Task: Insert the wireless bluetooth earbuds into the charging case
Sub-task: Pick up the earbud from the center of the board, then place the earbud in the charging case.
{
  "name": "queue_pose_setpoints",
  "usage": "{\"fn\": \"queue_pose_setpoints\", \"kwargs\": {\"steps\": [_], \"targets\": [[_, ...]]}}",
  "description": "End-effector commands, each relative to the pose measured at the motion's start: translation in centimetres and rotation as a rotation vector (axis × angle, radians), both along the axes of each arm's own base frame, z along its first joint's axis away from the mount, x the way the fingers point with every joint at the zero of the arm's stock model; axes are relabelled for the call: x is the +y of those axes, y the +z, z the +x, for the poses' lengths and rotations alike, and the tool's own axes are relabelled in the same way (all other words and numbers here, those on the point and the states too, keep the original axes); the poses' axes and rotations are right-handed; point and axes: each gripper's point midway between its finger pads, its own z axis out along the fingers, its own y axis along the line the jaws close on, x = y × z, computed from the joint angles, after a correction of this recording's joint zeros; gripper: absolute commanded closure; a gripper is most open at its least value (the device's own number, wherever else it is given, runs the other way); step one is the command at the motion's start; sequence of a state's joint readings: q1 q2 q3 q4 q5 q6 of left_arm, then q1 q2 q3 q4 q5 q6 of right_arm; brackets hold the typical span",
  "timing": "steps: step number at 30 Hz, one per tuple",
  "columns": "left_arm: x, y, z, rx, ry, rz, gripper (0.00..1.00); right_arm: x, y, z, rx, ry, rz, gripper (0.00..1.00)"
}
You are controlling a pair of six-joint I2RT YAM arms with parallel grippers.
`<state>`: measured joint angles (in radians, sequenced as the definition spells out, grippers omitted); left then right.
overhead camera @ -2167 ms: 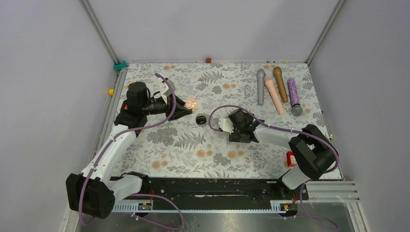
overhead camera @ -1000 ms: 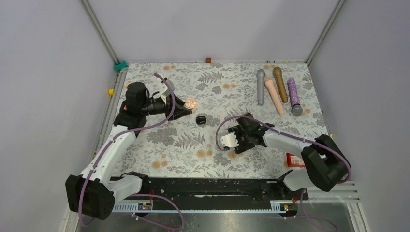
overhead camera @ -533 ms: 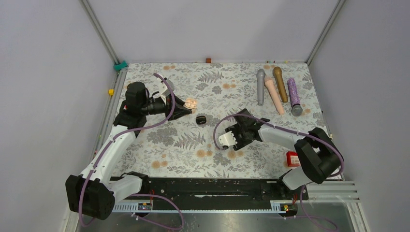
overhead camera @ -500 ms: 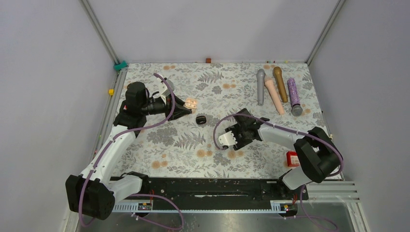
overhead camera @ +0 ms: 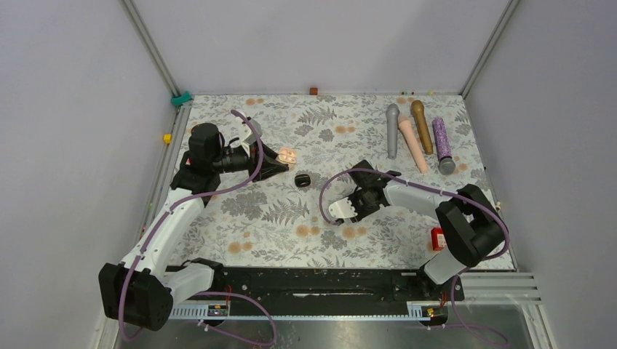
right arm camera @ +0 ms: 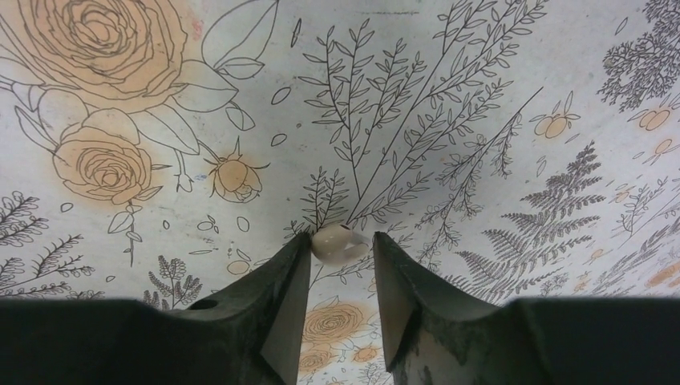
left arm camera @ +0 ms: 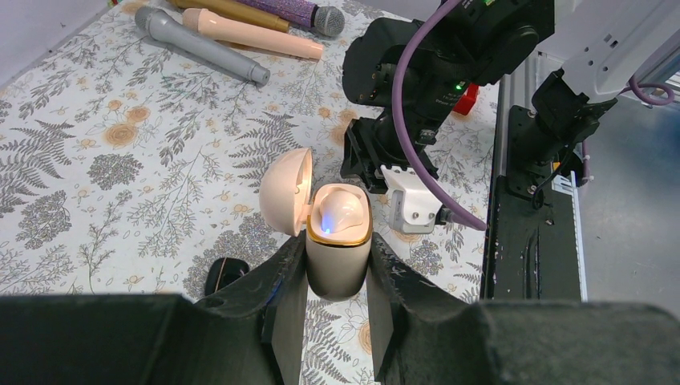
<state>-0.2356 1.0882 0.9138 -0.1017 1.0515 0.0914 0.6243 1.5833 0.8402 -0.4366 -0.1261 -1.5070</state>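
Near centre: R gripper (right arm camera: 339,245), jaws a sliver apart, straddles 1 earbud (right arm camera: 335,240) lying on floral cloth (overhead camera: 291,218), against one finger only. At its 10 o'clock: L gripper (left arm camera: 337,255) clamped on 1 charging case (left arm camera: 337,241), upright, lid open; 1 dark obj. (overhead camera: 303,179) at the case's 5 o'clock. Far, 1 o'clock: 4 mics (overhead camera: 412,142) side by side.

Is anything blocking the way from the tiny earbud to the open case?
Just a small black thing on the table between them. The earbud sits between the right fingers; the case, in the left fingers, has its lid open.
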Motion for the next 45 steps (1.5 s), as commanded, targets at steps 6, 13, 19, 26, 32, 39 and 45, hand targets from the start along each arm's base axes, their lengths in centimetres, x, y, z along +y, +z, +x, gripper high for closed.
{"fn": "queue_pose_setpoints", "kwargs": {"steps": [6,13,19,26,32,39,45], "targets": [[-0.1,1.8,-0.4,-0.074,-0.026,-0.031,1.00,0.3,0.7,-0.7,0.024,0.011,0.038,0.73],[-0.1,1.6,-0.3,-0.064,-0.030,-0.034,1.00,1.4,3.6,-0.6,0.009,-0.054,0.139,0.76],[-0.5,0.9,-0.3,-0.023,-0.050,-0.043,1.00,3.7,11.5,-2.4,0.068,-0.131,0.428,0.76],[-2.1,0.0,-0.7,-0.010,-0.099,-0.039,1.00,6.0,21.2,-5.8,0.243,-0.181,0.825,0.75],[-4.2,-1.7,-1.7,0.017,-0.166,-0.015,1.00,7.6,27.8,-8.8,0.473,-0.140,1.091,0.75],[-6.2,-3.0,-3.3,0.039,-0.271,-0.002,1.00,8.9,33.0,-9.8,0.736,-0.092,1.231,0.75],[-7.3,-3.0,-5.2,0.059,-0.376,-0.015,1.00,9.4,36.1,-10.1,0.844,-0.044,1.397,0.75]]}}
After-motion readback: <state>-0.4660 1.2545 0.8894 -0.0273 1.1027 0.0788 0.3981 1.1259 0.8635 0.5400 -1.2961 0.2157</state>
